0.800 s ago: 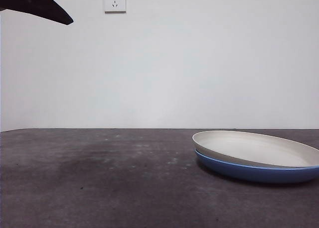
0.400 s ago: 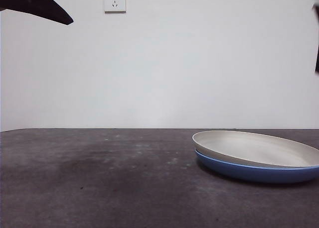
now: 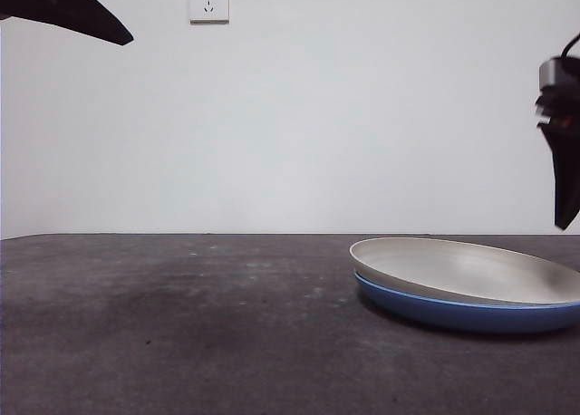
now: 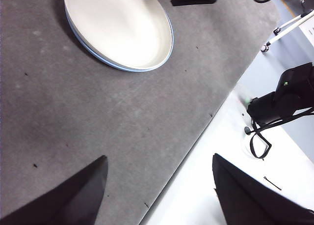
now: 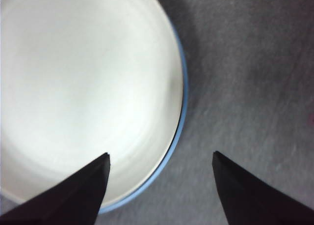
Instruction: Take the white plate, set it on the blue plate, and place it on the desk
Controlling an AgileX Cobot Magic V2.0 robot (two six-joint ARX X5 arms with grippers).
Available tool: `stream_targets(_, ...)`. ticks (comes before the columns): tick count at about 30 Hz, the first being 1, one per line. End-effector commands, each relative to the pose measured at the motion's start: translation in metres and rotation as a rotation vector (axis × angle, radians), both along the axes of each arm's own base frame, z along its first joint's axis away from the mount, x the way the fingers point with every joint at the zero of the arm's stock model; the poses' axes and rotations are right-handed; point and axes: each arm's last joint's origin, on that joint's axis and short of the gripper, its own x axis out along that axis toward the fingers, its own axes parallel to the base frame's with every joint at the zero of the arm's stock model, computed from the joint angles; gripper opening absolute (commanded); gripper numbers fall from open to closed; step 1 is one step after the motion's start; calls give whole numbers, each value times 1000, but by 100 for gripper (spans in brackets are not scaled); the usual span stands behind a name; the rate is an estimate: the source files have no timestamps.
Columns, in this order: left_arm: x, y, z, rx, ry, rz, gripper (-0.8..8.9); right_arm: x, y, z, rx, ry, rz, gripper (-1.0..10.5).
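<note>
The white plate (image 3: 471, 268) rests nested inside the blue plate (image 3: 462, 312) on the desk (image 3: 181, 324) at the right. My right gripper (image 3: 564, 188) hangs open and empty above the plates' right side. In the right wrist view its jaws (image 5: 159, 158) straddle the edge of the white plate (image 5: 83, 87), with the blue plate's rim (image 5: 180, 124) showing as a thin arc. My left gripper (image 4: 157, 166) is open and empty, waiting high at the left (image 3: 68, 7). Its view shows both plates (image 4: 117, 26) far off.
A wall socket (image 3: 208, 0) is on the white back wall. The desk's edge (image 4: 196, 136) runs beside a white floor with a tripod (image 4: 284, 31) and black gear (image 4: 279, 99).
My right gripper has come down into the front view at the right edge, above the plates. The plates and the left arm have not moved.
</note>
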Motion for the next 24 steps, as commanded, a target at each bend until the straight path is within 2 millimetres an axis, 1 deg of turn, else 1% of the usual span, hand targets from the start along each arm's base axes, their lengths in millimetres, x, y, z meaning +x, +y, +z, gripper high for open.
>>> stream_targets(1,1,-2,3,-8,-24,-24,343,12,-1,-8,8,8,8,321)
stream_targets(4,1,-2,3,-8,-24,-24,343,19,-1,-18,14,25,8,317)
stream_targets(8,1,-2,3,-8,-24,-24,342,27,-1,-30,21,38,11,247)
stream_targets(13,1,-2,3,-8,-24,-24,342,33,0,-40,34,59,15,190)
stream_targets(16,1,-2,3,-8,-25,-24,343,35,0,-44,34,60,14,166)
stream_targets(20,1,-2,3,-8,-25,-24,342,38,0,-44,35,39,12,76)
stream_targets(24,1,-2,3,-8,-25,-24,342,39,-1,-45,37,40,1,48)
